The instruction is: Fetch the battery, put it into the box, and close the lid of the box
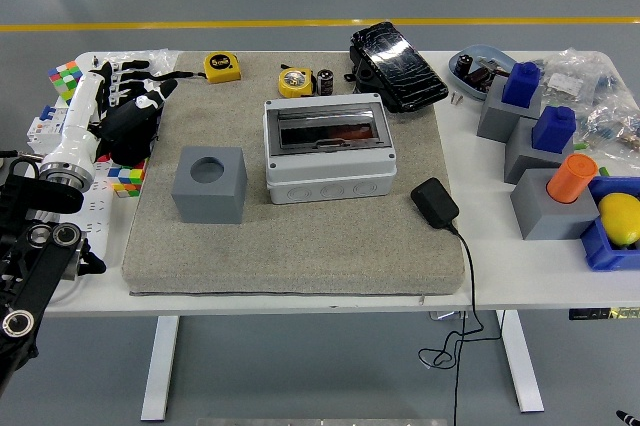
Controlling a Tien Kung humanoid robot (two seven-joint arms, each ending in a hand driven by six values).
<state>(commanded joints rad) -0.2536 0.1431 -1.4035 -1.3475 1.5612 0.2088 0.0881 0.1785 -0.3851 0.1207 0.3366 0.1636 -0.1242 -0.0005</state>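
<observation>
Left hand (135, 106) hovers at the mat's (300, 246) far-left corner, fingers loosely spread, holding nothing. Battery (325, 81) stands beyond the grey box (328, 151), beside a yellow tape measure (295, 81). Box lid is shut.

From my remote seat I saw the white table (520, 291) carrying a tan mat (300, 246) over its middle. Directly on the tabletop lay a black case (397, 64) partly overlapping the mat, Rubik's cubes (66, 77) at the left, and grey blocks (510, 121) beside a blue bin (610, 246) at the right
</observation>
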